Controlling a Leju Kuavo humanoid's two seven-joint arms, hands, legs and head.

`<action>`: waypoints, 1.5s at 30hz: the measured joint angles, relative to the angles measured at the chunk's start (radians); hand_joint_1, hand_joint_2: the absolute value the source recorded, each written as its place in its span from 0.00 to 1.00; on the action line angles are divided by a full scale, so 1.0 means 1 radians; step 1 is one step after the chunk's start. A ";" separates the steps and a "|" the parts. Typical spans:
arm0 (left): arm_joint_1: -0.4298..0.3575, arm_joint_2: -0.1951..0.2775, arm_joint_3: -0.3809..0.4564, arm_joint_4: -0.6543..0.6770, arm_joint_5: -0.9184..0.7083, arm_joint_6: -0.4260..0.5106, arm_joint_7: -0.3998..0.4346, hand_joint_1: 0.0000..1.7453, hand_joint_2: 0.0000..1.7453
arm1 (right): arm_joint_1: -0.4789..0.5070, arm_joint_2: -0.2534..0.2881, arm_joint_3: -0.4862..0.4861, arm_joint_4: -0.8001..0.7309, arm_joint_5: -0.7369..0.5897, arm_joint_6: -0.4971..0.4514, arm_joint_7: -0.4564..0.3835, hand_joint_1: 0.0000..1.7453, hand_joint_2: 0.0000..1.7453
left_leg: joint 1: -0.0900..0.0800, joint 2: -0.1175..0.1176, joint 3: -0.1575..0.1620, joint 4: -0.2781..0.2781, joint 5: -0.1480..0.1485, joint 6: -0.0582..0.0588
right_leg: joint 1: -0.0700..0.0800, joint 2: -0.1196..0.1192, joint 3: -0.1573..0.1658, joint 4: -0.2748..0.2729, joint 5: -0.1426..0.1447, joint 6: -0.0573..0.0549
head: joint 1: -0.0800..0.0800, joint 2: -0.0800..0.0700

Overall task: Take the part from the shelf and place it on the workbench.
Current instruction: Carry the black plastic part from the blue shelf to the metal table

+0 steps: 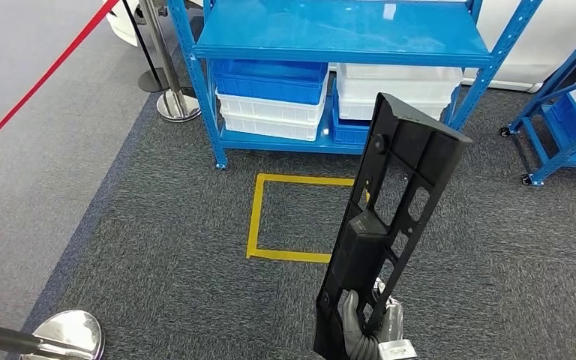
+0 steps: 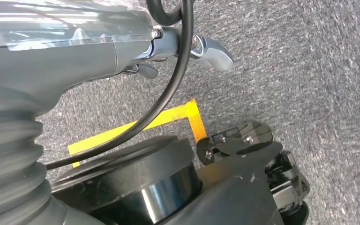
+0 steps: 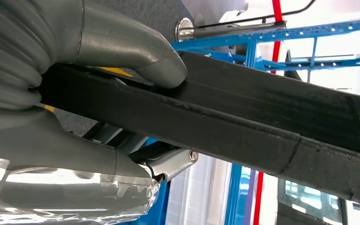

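From the head view, the right hand point(image 1: 360, 326) comes up at the bottom edge, its fingers wrapped round the lower end of the part point(image 1: 390, 225), a long black plastic panel with slots cut through it. The part stands nearly upright and leans a little to the right, its top end in front of the shelf point(image 1: 345, 37). So it is off the shelf and in the robot's grip. The shelf is blue steel, with blue and white bins point(image 1: 274, 97) stacked on its lowest level. On the grey carpet between robot and shelf lies a square of yellow tape point(image 1: 253, 217). A red barrier point(image 1: 41, 79) runs off to the left on chrome posts point(image 1: 172, 97). No desk shows here, so I'd judge the pickup done and the carry and set-down both left to do.

In the left wrist view, the left hand point(image 2: 206, 49) hangs over the carpet, a corner of tape point(image 2: 192, 117) below it. It holds nothing, but with so little of the fingers showing I cannot tell whether they are spread or curled.

The right wrist view is close in: the right hand's thumb point(image 3: 145, 51) presses on the part's point(image 3: 262, 122) edge, fingers clamped beneath it, the grip firm as far as I can see. Blue shelf posts point(image 3: 251, 51) stand behind.
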State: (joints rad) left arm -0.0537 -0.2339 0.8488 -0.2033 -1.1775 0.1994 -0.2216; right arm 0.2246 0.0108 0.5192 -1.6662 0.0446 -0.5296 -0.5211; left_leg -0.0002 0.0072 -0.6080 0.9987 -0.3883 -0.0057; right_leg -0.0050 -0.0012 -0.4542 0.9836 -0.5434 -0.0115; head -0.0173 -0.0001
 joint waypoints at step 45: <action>0.001 0.017 -0.002 0.000 -0.028 -0.022 0.008 0.00 1.00 | -0.076 0.003 0.045 0.101 -0.013 0.031 -0.011 1.00 1.00 | -0.007 -0.006 0.198 -0.026 -0.174 0.018 | 0.006 -0.007 -0.200 0.044 0.139 -0.004 | -0.010 0.000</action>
State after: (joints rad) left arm -0.0529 -0.2173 0.8464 -0.2033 -1.2053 0.1769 -0.2136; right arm 0.1491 0.0137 0.5645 -1.5648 0.0319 -0.4983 -0.5322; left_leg -0.0071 0.0012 -0.4099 0.9724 -0.5619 0.0122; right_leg 0.0014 -0.0080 -0.6546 1.0277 -0.4045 -0.0158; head -0.0276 0.0000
